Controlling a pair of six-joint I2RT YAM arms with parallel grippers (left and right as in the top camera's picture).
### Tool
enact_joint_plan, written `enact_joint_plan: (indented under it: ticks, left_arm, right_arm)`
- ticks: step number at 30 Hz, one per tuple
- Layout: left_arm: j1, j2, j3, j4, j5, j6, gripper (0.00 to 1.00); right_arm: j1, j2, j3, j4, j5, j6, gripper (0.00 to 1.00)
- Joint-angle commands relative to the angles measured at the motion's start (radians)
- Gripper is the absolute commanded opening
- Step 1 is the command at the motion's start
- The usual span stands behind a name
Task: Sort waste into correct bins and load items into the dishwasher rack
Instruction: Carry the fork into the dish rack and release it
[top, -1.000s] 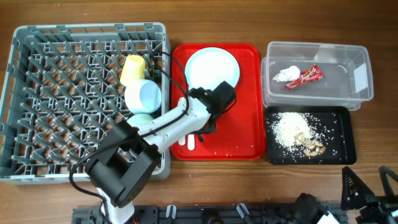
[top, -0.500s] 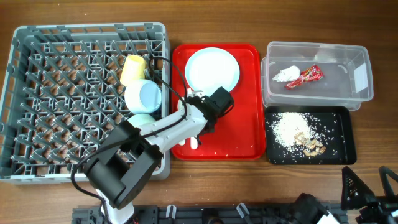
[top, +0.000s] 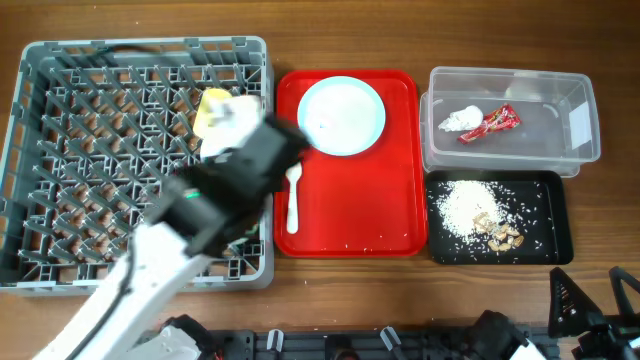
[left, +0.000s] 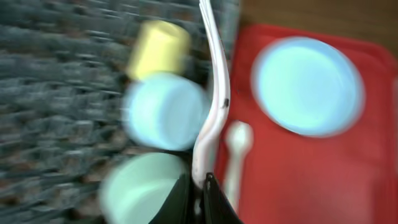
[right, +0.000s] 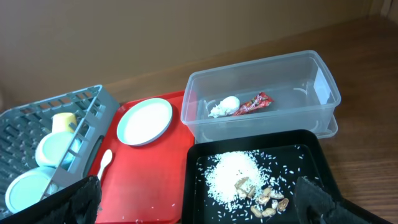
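Here the left gripper (left: 198, 191) is pinched narrow on the white fork (left: 211, 106), a slim, smooth, curved strip of plastic rising from between its dark fingers. The fork's tines cannot be made out in the blur. Just beside the fork's stem, on the gripper's right, the white spoon (left: 237, 142) lies flat on the glossy red tray (left: 348, 180). The round pale blue plate (left: 308, 84) sits further ahead and to the right.

To the gripper's left are the pale blue bowl (left: 163, 112), the mint green bowl (left: 140, 186) nearer in, and the yellow cup (left: 155, 50) beyond. All three sit among the grey pegs of the dishwasher rack (top: 90, 150). From overhead, the blurred arm lies across the rack's edge and hides both bowls.

The right gripper (right: 199, 199) stands wide with nothing between its fingers. Ahead of it, the matte black tray (right: 305, 162) holds grainy white rice (right: 227, 171) and brownish scraps (right: 264, 194). Beyond that, the clear tub (right: 267, 127) holds the crumpled napkin (right: 224, 107) and the shiny red wrapper (right: 255, 102).
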Motion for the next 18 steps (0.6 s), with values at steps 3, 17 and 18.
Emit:
enact_joint_plan:
  ticks: [3,17,18]
  left_arm:
    - [0.240,-0.032,-0.004,-0.018,-0.114,0.159,0.04]
    - [0.515,0.297,-0.011,0.134,0.157,0.509,0.06]
    - [0.515,0.309,-0.011,0.132,0.156,0.509,0.06]
  right_arm:
    - [0.000,-0.012,0.000,-0.001,0.013,0.007,1.00]
    - [0.000,-0.012,0.000,-0.002,0.013,0.007,1.00]
    - [0.000,-0.012,0.000,-0.002,0.013,0.007,1.00]
